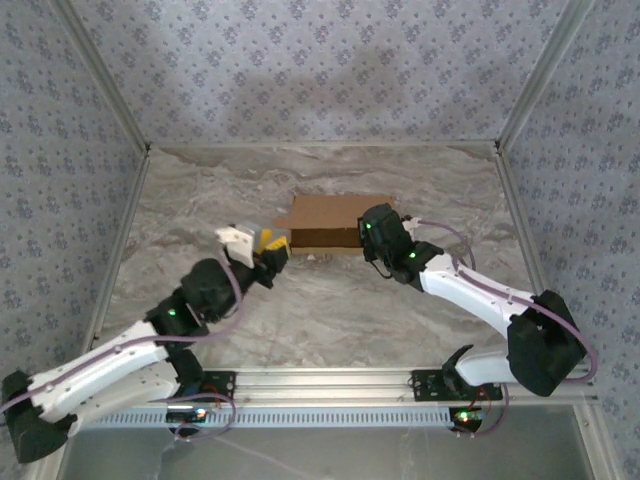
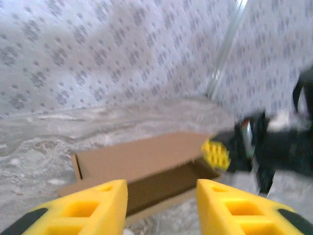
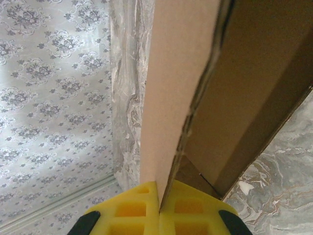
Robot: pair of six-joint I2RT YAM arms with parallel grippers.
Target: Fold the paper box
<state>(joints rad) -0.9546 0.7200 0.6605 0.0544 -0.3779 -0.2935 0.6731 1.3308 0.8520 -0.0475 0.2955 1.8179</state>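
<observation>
paper box (image 1: 335, 222) sits mid-table toward the far side, right gripper (image 1: 370, 235) clamped on its right end.

from above i see a tan panel over a dark opening on the marbled table (image 1: 190, 200). my left wrist camera shows the paper box (image 2: 146, 161) partly raised, with a top panel over a shadowed hollow, a short flap at its left end, and the right gripper's yellow finger (image 2: 215, 154) at its right corner. the right wrist view has the fingers (image 3: 127, 210) pinched tight on a thin upright panel. left gripper (image 2: 161, 205) hangs released just short of the box, nothing between its jaws.
</observation>
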